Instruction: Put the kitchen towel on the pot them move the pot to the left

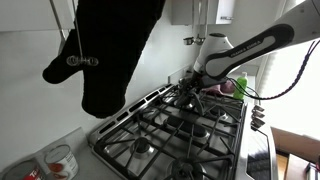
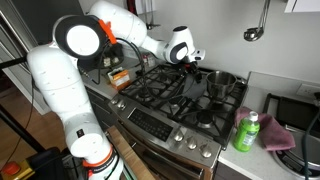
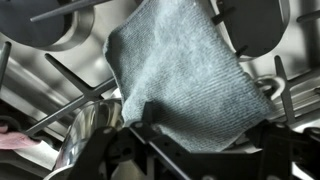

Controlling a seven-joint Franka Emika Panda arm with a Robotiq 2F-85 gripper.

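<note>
Towel at the gripper, pot not yet covered.

The black Robotiq gripper (image 2: 191,66) hangs over the back edge of the stainless-steel gas stove (image 2: 160,97). The grey ribbed kitchen towel (image 3: 185,70) spreads out from its fingers across the grates. The wrist view shows the towel's near edge reaching the dark fingers, which are parted, not clamped on it. The small shiny stainless-steel cylindrical pot (image 2: 222,80) stands at the stove's back corner by the wall. In the wrist view its rim shows bare just beside the towel. Judging from this, the first step is only under way. The towel has yet to be laid over the pot, and the shift to the left has not begun.
</note>
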